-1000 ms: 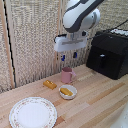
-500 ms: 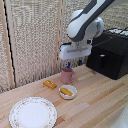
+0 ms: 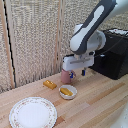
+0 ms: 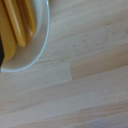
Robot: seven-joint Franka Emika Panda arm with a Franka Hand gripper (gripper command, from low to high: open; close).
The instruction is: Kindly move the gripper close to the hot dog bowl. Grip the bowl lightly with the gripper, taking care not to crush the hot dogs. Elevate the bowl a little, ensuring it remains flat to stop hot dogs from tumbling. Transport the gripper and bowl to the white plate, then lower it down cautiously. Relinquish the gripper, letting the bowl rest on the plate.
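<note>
The end effector [image 3: 76,74] has come lower since half a second ago and now hangs just above the bowl [image 3: 68,92] of hot dogs [image 3: 66,91], touching nothing; its fingers are wide open. Bare worktop [image 3: 95,102] lies around the bowl. The white plate [image 3: 33,112] sits well apart, towards the exterior view's left.

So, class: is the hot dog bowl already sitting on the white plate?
No, the hot dog bowl rests on the wooden table, apart from the white plate.

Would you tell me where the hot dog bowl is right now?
In the exterior view, the hot dog bowl sits on the wooden table, just in front of the pink mug, right of the white plate.
</note>
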